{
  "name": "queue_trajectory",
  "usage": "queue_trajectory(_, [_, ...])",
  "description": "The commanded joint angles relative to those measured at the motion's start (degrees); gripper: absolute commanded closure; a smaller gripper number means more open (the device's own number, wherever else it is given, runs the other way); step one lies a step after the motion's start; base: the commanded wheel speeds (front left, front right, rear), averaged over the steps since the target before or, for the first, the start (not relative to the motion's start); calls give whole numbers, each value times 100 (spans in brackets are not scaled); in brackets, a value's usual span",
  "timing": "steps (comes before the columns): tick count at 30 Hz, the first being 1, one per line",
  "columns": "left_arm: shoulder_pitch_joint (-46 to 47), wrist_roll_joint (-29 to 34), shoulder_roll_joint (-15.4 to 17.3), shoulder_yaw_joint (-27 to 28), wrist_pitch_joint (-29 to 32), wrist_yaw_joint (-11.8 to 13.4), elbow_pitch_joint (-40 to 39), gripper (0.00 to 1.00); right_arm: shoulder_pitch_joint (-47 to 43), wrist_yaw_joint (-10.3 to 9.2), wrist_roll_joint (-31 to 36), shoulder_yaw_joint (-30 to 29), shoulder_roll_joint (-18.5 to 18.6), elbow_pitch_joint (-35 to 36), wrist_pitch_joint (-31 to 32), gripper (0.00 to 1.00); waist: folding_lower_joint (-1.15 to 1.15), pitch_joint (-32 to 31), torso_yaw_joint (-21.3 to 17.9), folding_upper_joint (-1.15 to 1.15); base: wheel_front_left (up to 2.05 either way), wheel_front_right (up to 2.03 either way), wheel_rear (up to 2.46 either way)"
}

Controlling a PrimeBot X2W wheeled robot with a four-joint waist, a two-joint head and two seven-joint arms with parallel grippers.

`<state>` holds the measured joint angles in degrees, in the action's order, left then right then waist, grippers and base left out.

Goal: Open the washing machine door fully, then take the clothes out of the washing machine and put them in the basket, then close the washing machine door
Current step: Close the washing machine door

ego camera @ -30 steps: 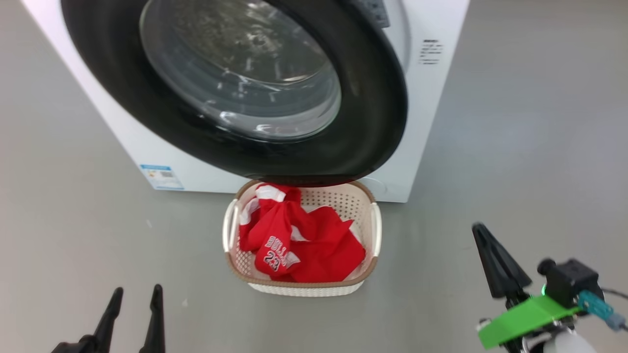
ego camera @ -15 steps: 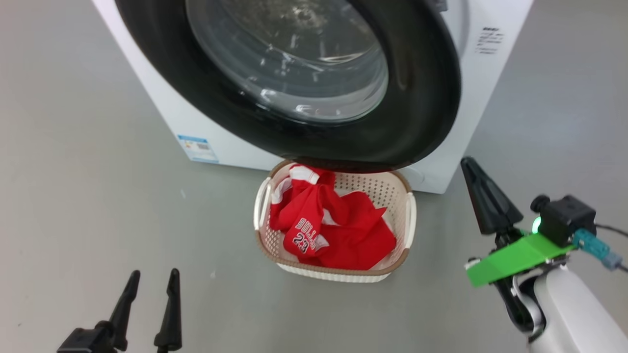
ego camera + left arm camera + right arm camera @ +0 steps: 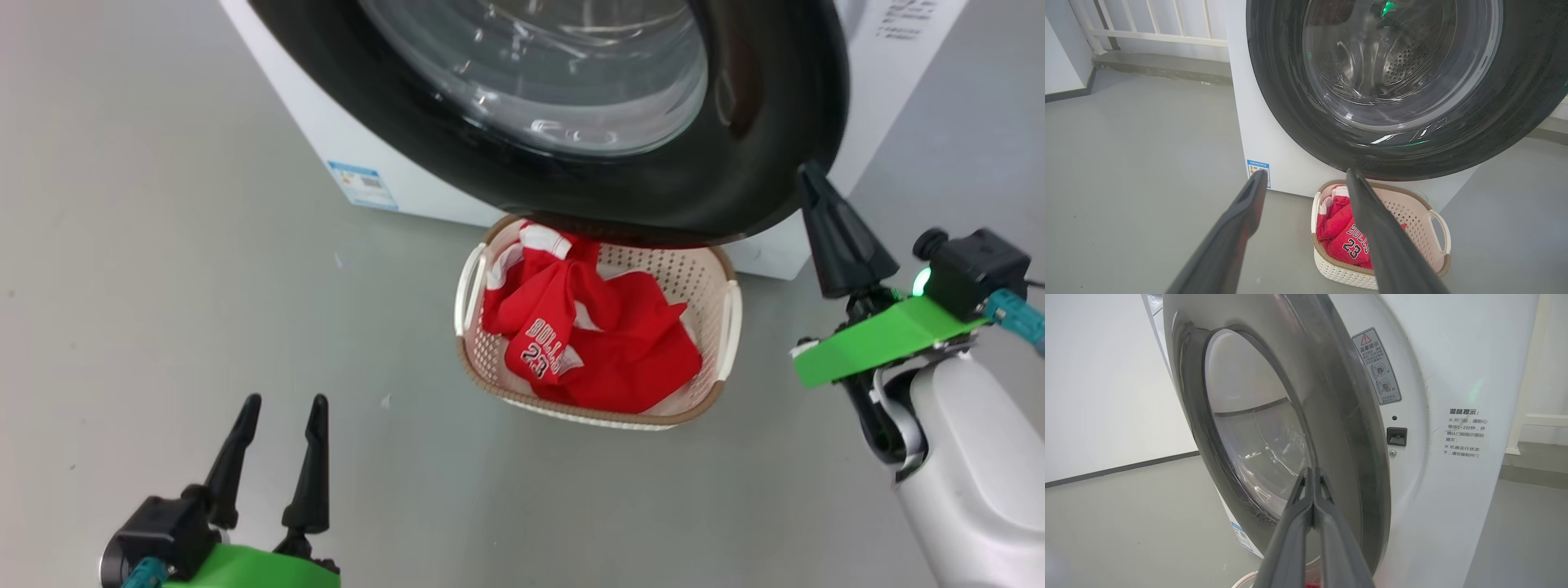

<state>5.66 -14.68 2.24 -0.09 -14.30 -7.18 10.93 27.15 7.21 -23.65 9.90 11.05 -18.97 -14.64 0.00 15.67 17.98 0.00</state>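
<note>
The washing machine door (image 3: 767, 122), black-rimmed with a glass bowl, hangs ajar over the basket's far end. From the side, the washing machine door (image 3: 1347, 416) stands at an angle off the washing machine (image 3: 1453, 375). My right gripper (image 3: 810, 171) is shut and empty, its tip by the door's right rim; the right gripper (image 3: 1312, 471) points at the rim's outer face. The basket (image 3: 473, 359) sits on the floor holding the clothes (image 3: 604, 335), red with "BULLS 23". My left gripper (image 3: 285, 400) is open and empty, low at the left; the left gripper (image 3: 1305, 173) points toward the washing machine's front.
Grey floor lies all around the basket. The latch slot (image 3: 1397, 436) shows on the machine's front beside the door. A blue label (image 3: 363, 186) marks the machine's lower left corner. A white railing (image 3: 1147, 24) stands behind the machine.
The head camera has shifted, sliding the scene right and up. My shut right gripper has moved to the door's right rim. The left gripper stays open.
</note>
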Motion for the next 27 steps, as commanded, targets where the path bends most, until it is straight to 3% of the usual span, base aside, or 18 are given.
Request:
queue_trajectory(1, [159,-23,67,166,-70,-31,-138,0,151,28,11,71,6,115,-36,100,0,148,126,0,0,0,0])
queue_trajectory(11, [365,-186,65,31,-70,-31,-157,0,603,28,112,-299,12,46,-36,100,0,456,281,0,0,0,0])
queue_trajectory(27, [717,-377,65,-234,-70,-31,-235,0,1412,28,156,-545,341,-58,-36,100,0,964,479,0,0,0,0])
